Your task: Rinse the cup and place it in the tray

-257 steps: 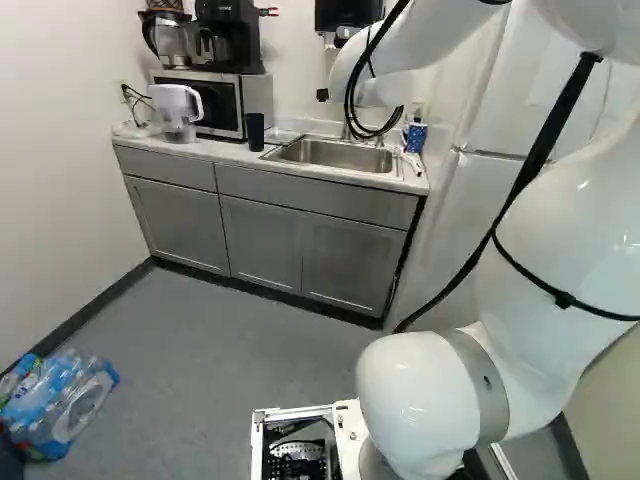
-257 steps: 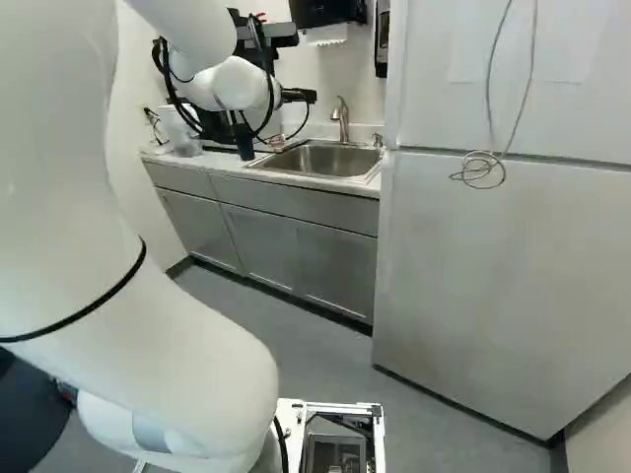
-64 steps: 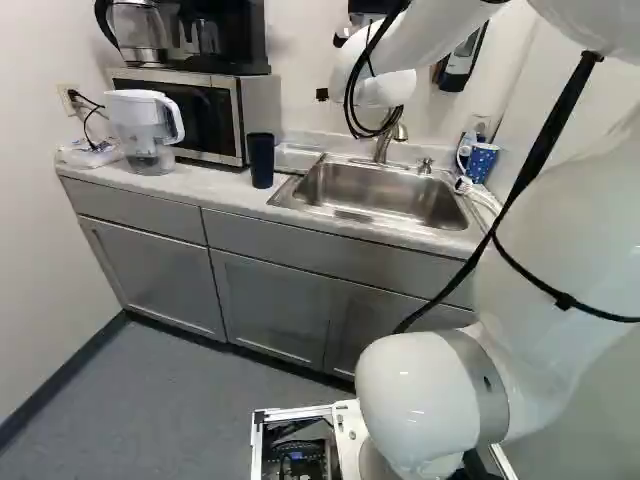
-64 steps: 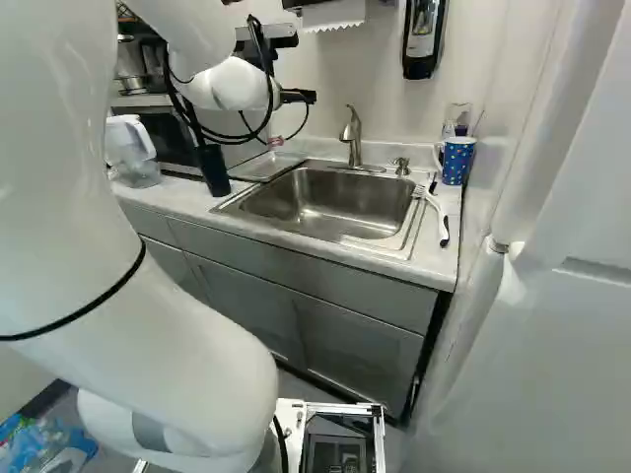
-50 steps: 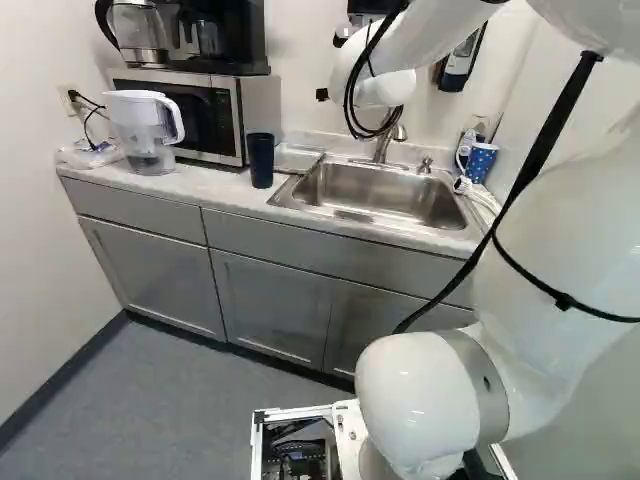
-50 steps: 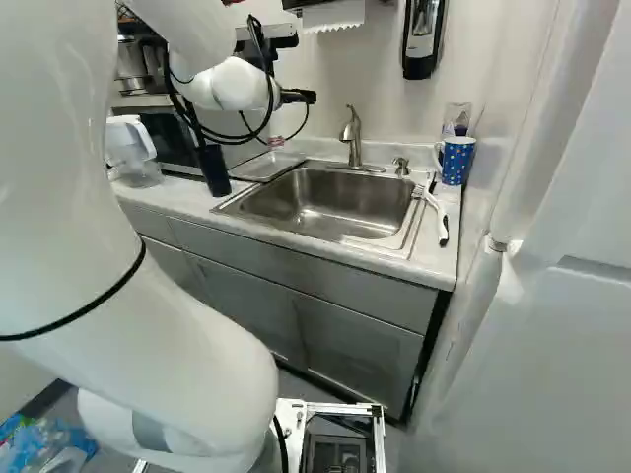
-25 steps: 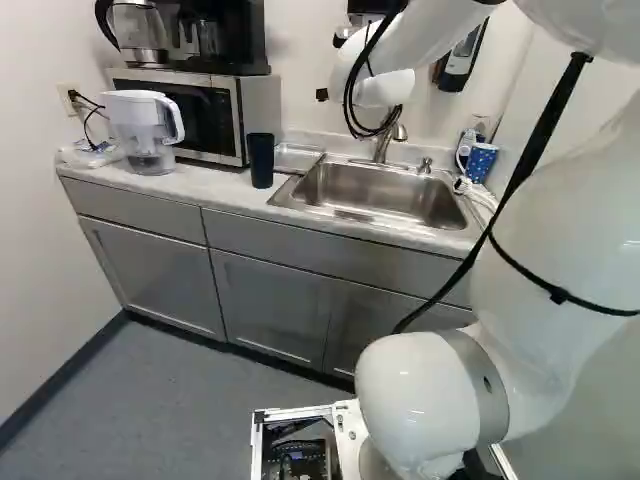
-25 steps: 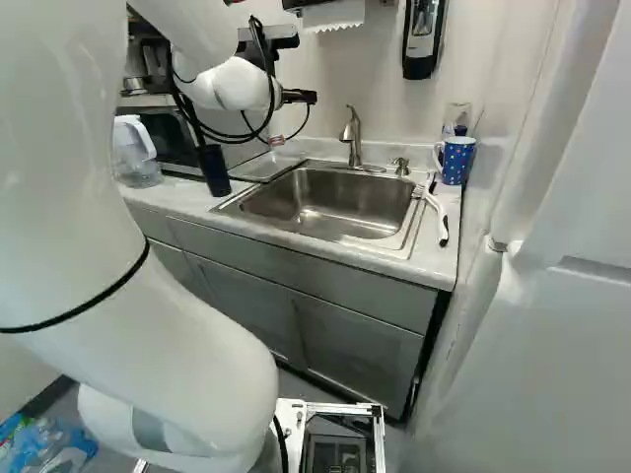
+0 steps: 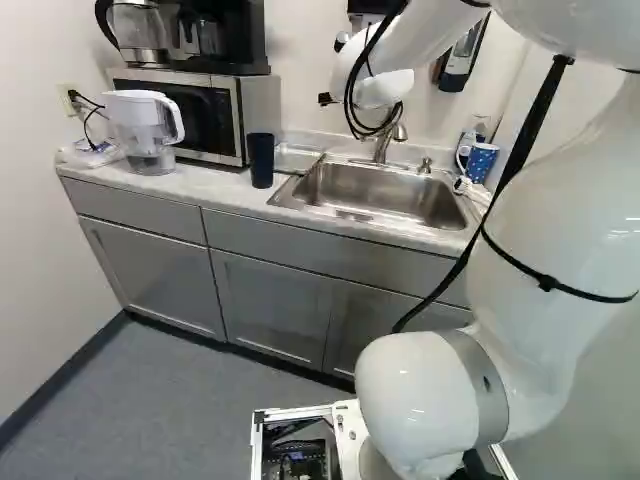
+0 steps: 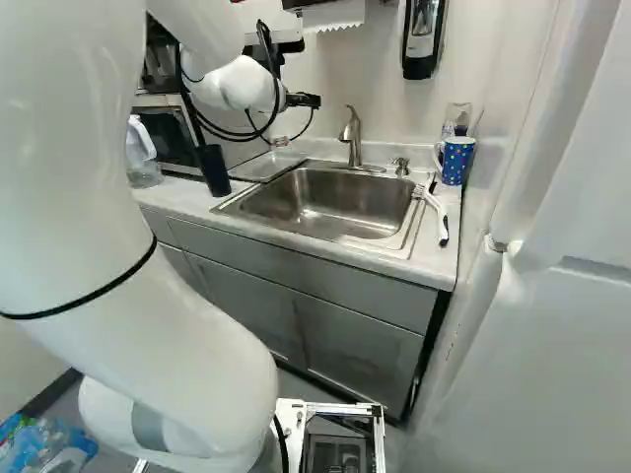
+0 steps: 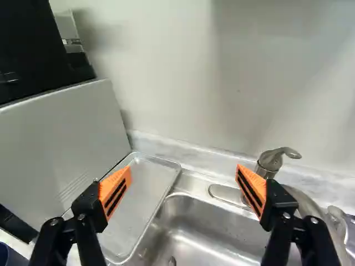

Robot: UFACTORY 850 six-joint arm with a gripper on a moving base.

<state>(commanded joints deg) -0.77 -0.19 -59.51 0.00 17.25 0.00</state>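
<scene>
Pale wall (image 10: 335, 74) backs a marbled counter (image 9: 215, 188), and the sink (image 10: 330, 202) is let into it. Taking twelve o'clock as towards that wall, the faucet (image 10: 353, 136) stands at twelve from the sink, with a dotted mug (image 10: 456, 161) at about two. Between microwave (image 9: 175, 112) and sink lies a shallow metal tray (image 11: 138, 202). The dark cup (image 9: 261, 162) stands upright on the counter, at nine o'clock from the sink, near the front of the tray and outside it.

High over the counter is the gripper (image 10: 304, 101). In the wrist view the gripper (image 11: 184, 180) has its two fingers spread wide, orange pads (image 11: 115, 191) facing each other. The dark cup sits lower and well apart, at roughly eight o'clock from it, beyond the finger on the microwave side.
</scene>
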